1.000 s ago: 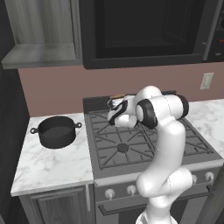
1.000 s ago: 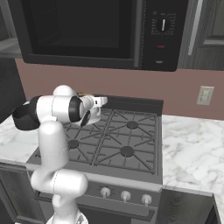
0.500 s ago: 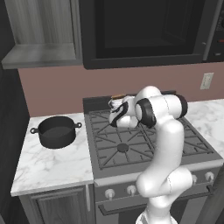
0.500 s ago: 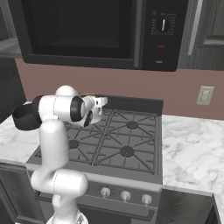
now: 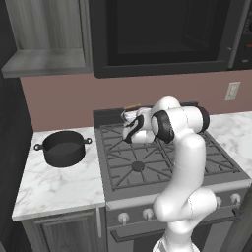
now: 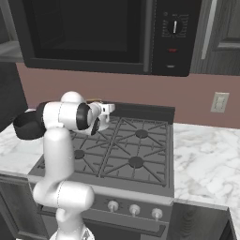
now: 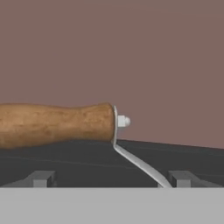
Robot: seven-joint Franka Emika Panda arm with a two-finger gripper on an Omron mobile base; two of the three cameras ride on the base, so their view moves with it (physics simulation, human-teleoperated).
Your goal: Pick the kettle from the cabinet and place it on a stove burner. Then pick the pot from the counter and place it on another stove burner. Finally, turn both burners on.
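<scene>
The two-finger gripper (image 5: 129, 124) at the end of the white arm is seen at the rear left of the range, held level and aimed toward the back wall. Its fingers are largely masked by the hand and the kettle in the base views, so their spread is hard to read there; in the hand view nothing is pinched between them, and the jaws are taken to stand wide apart, holding nothing.

Directly in front of the gripper lies the small squat silvery-white kettle (image 5: 130, 116) with its thin arched handle topped in orange-brown wood. In the hand view the wooden grip (image 7: 54, 124) is seen close up, lying crosswise, with a silver bolt at its end and the thin metal strap curving down from it. The kettle is set on the rear left of the black cast-iron grid grates of the stove burners (image 5: 140, 165), just beside the gripper; whether the two touch cannot be told.

To the left of the range, the short wide dark grey pot (image 5: 63, 147) with two small loop handles is seen standing on the white marble counter (image 5: 59, 189), well apart from the gripper. In the right base view the pot (image 6: 27, 125) is partly hidden behind the arm.

Above the counter, the pale grey wood-grain inside of the wall cabinet (image 5: 47, 34) is seen standing open. A black microwave (image 6: 103, 33) is mounted over the range, and silver knobs (image 6: 133, 209) run along the range front.
</scene>
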